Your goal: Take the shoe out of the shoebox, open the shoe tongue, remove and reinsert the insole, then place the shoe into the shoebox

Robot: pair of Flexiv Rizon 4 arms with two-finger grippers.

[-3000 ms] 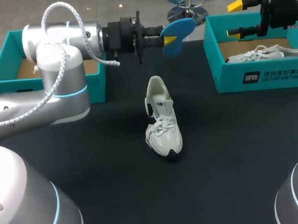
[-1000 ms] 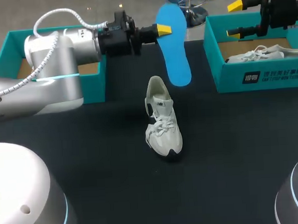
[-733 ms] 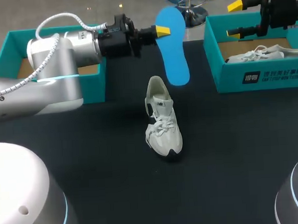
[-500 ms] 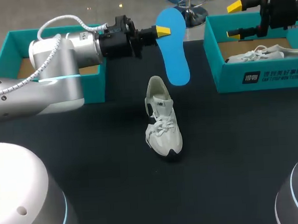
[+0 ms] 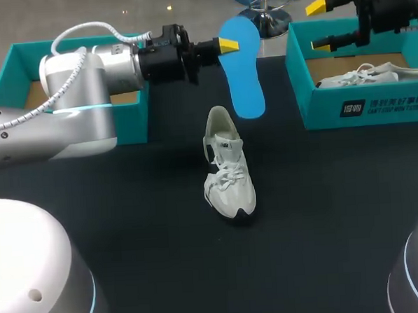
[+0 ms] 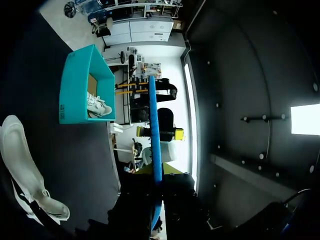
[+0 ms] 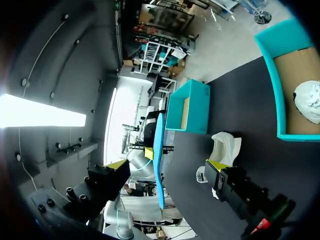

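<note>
Dark surface, head view: the white shoe [image 5: 228, 171] is set near the middle, toe toward the near edge. The blue insole [image 5: 244, 81] is clamped in the left claw [image 5: 225, 45] and hangs lengthwise, its lower end near the heel opening. The right claw [image 5: 321, 26] is spread wide over the right-edge shoebox [image 5: 361, 110]. Left wrist view: the insole is seen edge-on, with the shoe beside it. The left arm is judged nearer.

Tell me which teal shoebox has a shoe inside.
The right shoebox, by the right gripper: a white shoe lies in it. The left shoebox shows only bare cardboard where visible.
</note>
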